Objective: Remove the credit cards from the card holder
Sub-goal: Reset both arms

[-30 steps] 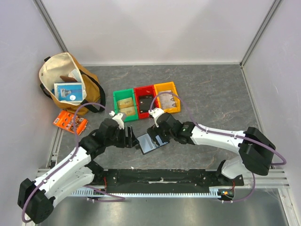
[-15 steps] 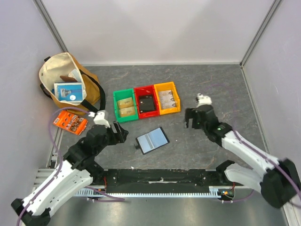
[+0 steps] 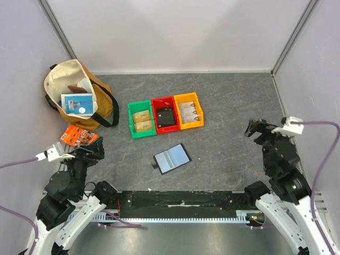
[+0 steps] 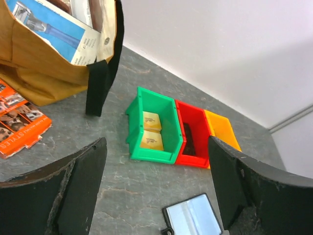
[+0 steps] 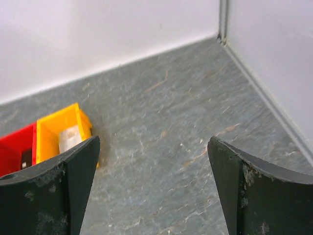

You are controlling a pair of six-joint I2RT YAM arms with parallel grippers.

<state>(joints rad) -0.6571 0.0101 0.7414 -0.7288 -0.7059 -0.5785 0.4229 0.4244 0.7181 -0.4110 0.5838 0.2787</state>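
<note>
The card holder [image 3: 172,158] lies open and flat on the table, its grey-blue panels facing up. It also shows at the bottom of the left wrist view [image 4: 193,220]. Gold cards [image 4: 150,132] lie in the green bin [image 3: 141,119]. A black flat item [image 3: 166,115] lies in the red bin [image 3: 163,103], and a pale card [image 5: 70,137] lies in the orange bin [image 3: 189,111]. My left gripper [image 3: 89,153] is open and empty at the near left [image 4: 156,142]. My right gripper [image 3: 257,129] is open and empty at the near right [image 5: 152,142].
A tan bag [image 3: 74,95] holding a blue booklet stands at the far left, with its black strap on the table. An orange packet [image 3: 79,137] lies in front of it. Walls close in the table on three sides.
Both arms have pulled back from the card holder to the near corners, left and right. The card holder stays open on the table where it was.
</note>
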